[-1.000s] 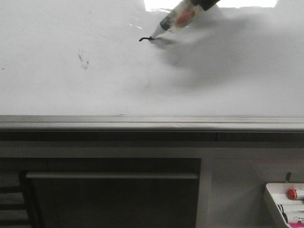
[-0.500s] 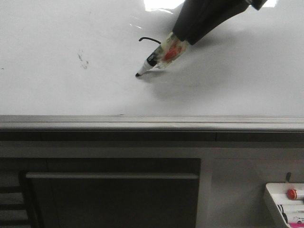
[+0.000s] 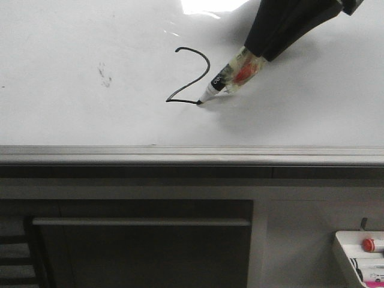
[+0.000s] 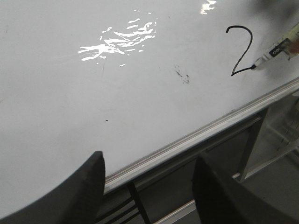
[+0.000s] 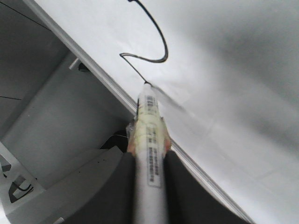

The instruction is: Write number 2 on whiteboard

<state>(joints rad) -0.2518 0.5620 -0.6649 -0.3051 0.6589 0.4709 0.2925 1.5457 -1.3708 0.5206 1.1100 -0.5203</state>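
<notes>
The whiteboard (image 3: 72, 120) fills the upper half of the front view. A black number 2 (image 3: 183, 101) is drawn on it, with a curved top, a long diagonal and a short base stroke. My right gripper (image 3: 255, 51) comes in from the upper right, shut on a white marker (image 3: 231, 77). The marker's tip touches the right end of the base stroke. The right wrist view shows the marker (image 5: 149, 140) clamped between both fingers, pointing at the number 2 (image 5: 161, 58). My left gripper (image 4: 149, 184) hangs open and empty by the board's lower rail, far from the number 2 (image 4: 251, 42).
Faint dark smudges (image 3: 105, 75) mark the board left of the digit. A grey metal rail (image 3: 180, 155) runs along the board's lower edge, with a dark cabinet (image 3: 144, 240) beneath. A small white tray of markers, one with a red end (image 3: 360, 252), sits at the lower right.
A second ago only a short hook stood on the board. The marker has since swept down-left along the diagonal, then right along the base stroke. The left arm has not visibly moved.
</notes>
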